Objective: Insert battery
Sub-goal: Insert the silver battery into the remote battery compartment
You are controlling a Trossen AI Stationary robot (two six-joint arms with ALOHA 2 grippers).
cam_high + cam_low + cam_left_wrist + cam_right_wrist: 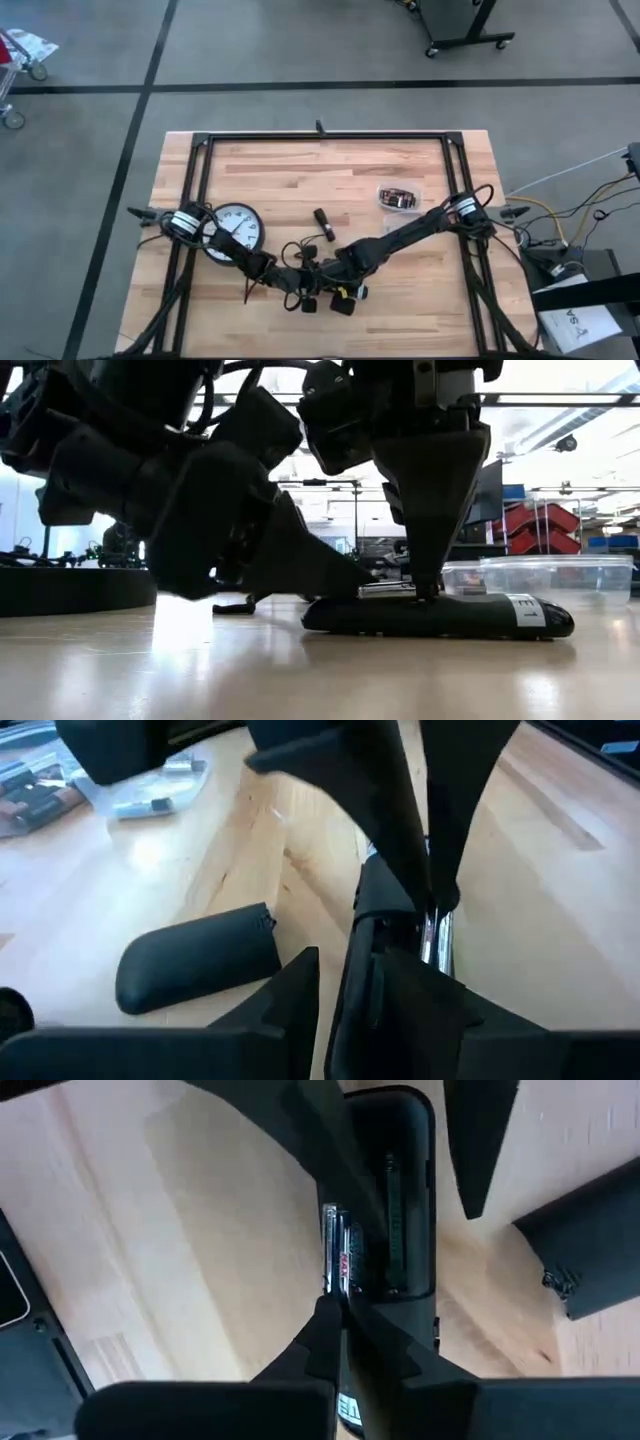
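A black remote (450, 617) lies flat on the table near its front middle, with its battery compartment (395, 1210) open upward. Its loose black cover (200, 960) lies on the wood beside it. A silver battery (336, 1250) lies level along the compartment's edge. My right gripper (335, 1330) is shut on it from above. My left gripper (355, 1000) slants down from the table's left and is open at the remote. Both grippers meet in the high view, left gripper (305, 285) and right gripper (340, 295). My left gripper has one finger over the remote's open compartment and the other out beside the remote. The fingers come slanting down from the table's left and lie along the remote, which rests flat on the table. My right gripper pinches one end of the battery (336, 1285) between its fingertips (430, 585), which point down. The battery lies level on the remote's top (385, 590), along the compartment's side.
A clear tub (400, 196) with more batteries stands at the back right. A round white clock (238, 228) lies under the left arm. A small black object (322, 220) lies behind the grippers. A black frame (325, 135) borders the table.
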